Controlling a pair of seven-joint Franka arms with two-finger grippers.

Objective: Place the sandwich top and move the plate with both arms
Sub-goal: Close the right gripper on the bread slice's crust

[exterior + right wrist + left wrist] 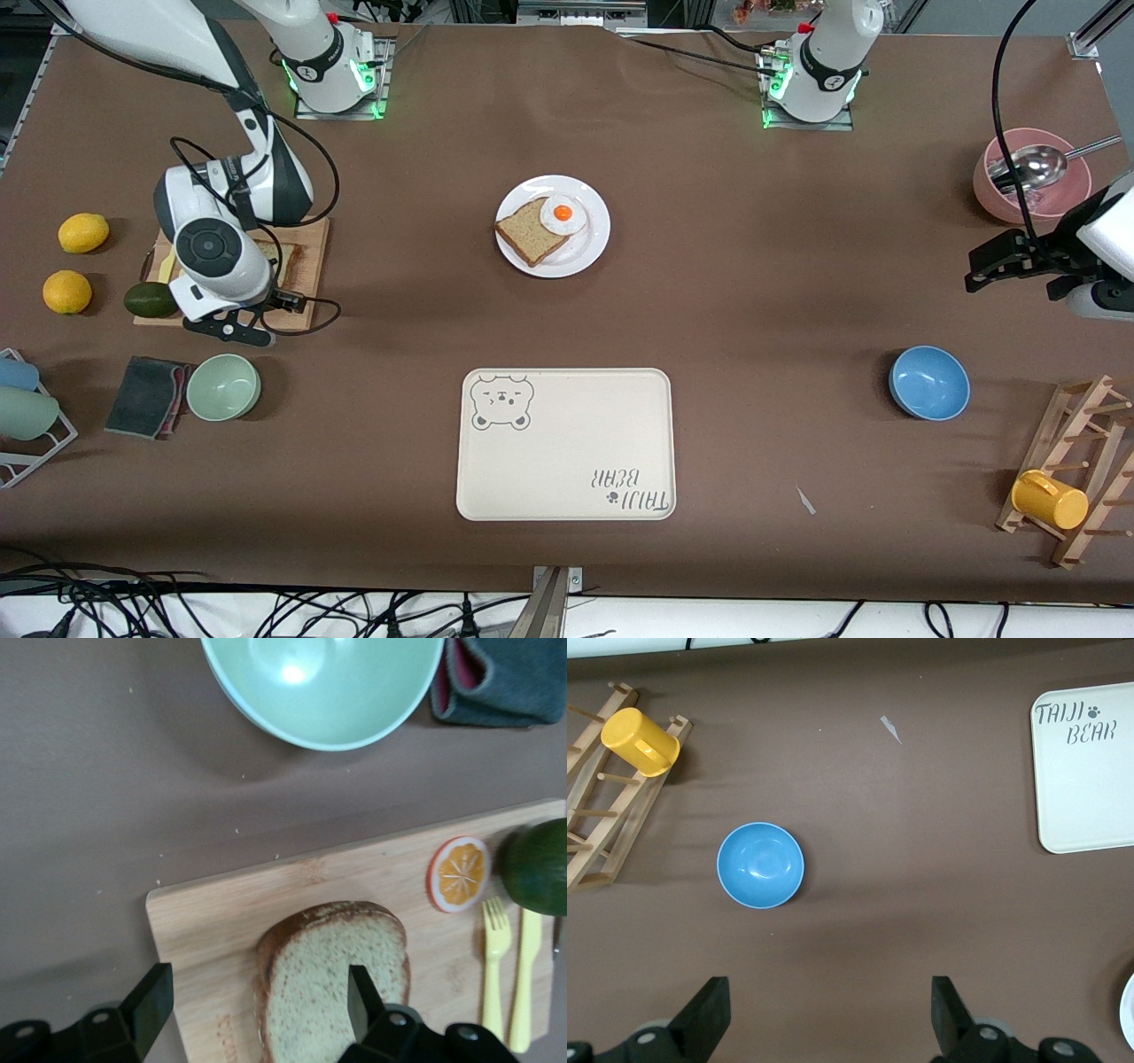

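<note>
The sandwich top point(332, 988), a pale bread slice with a brown crust, lies flat on a wooden cutting board point(221, 904) at the right arm's end of the table. My right gripper point(257, 983) hangs low over it and is open. One finger point(361, 997) is over the slice, the other point(152, 997) over the board's edge. The white plate point(589, 252) sits mid-table and carries a darker bread slice point(530, 232) with a fried egg point(563, 214). My left gripper point(974, 270) waits open above bare table near the blue bowl point(760, 865).
The cream bear tray point(567, 443) lies nearer the front camera than the plate. A green bowl point(223, 386), a grey cloth point(146, 396), an avocado point(151, 299) and two lemons surround the board. A pink bowl with a spoon point(1028, 173) and a rack with a yellow mug point(1050, 499) stand at the left arm's end.
</note>
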